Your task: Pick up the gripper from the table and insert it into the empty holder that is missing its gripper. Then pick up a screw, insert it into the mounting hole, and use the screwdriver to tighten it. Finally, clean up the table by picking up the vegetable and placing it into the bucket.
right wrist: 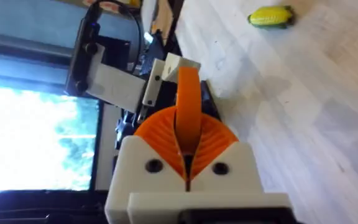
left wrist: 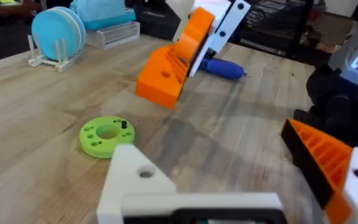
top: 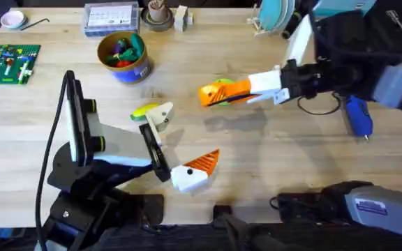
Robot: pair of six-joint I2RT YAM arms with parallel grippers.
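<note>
The right gripper (top: 234, 89) is seen closed on the gripper (right wrist: 188, 99), the orange wedge being pinched upright between its two ribbed pads (right wrist: 157, 134). It is held above the table (top: 292, 160), right of the middle, over a green disc (left wrist: 106, 135). The piece is thus lifted and the first step, insertion, is judged to be in hand but not finished.

To the left and nearer, the left gripper (top: 183, 139) is held open. One of its fingers carries an orange pad, while the other is the bare white holder (top: 161, 116), which is well apart from the carried wedge. For the next move, the wedge would need to be brought left to the holder, turned to match its pointed face, and seated squarely; the left arm would have to be kept steady.

The vegetable (top: 145, 110) lies just beside the holder's tip. The bucket (top: 123, 56) stands farther back on the left, and the screwdriver (top: 358, 115) lies at the far right. A screw can be made out in the green disc.
</note>
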